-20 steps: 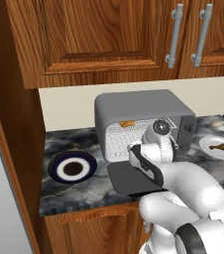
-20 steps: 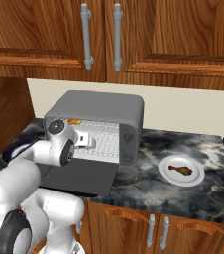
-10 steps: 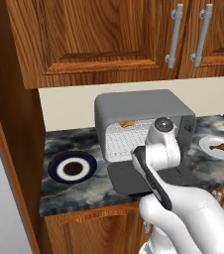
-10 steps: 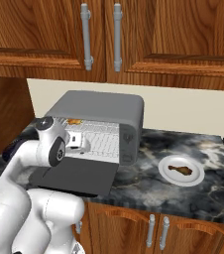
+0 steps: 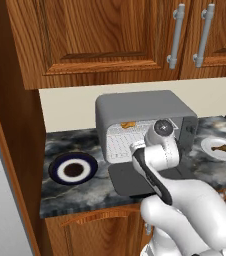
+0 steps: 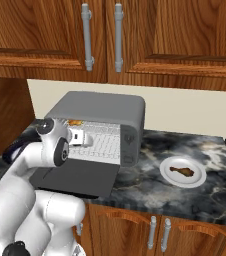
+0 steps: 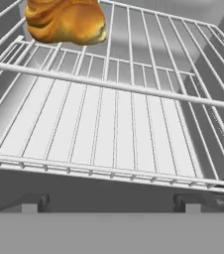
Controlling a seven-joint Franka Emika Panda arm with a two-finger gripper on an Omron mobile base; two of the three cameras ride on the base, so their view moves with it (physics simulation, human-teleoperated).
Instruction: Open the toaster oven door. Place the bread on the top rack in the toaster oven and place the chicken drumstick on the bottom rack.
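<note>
The grey toaster oven (image 5: 140, 107) (image 6: 105, 107) stands open, its door (image 5: 132, 181) (image 6: 75, 177) lying flat on the counter. The golden bread (image 5: 128, 125) (image 6: 75, 122) (image 7: 64, 20) rests on the top rack (image 7: 148, 54), at the left. A lower wire rack (image 7: 109, 144) lies bare beneath it. My gripper (image 6: 86, 140) (image 7: 111, 202) hovers open at the oven mouth, holding nothing, a short way in front of and below the bread. The chicken drumstick (image 5: 221, 147) (image 6: 182, 171) lies on a white plate (image 5: 207, 150) (image 6: 166, 165) right of the oven.
A blue-rimmed dish (image 5: 73, 169) with a dark centre sits on the marble counter (image 6: 150, 192) left of the oven. Wooden cabinets (image 5: 110, 35) hang above it. A tall wooden panel (image 5: 15, 150) bounds the counter on the left.
The arm has folded differently, its elbow dropping and the wrist rising slightly before the oven mouth. The jaws stay wide apart. Bread, drumstick and door have not moved.
</note>
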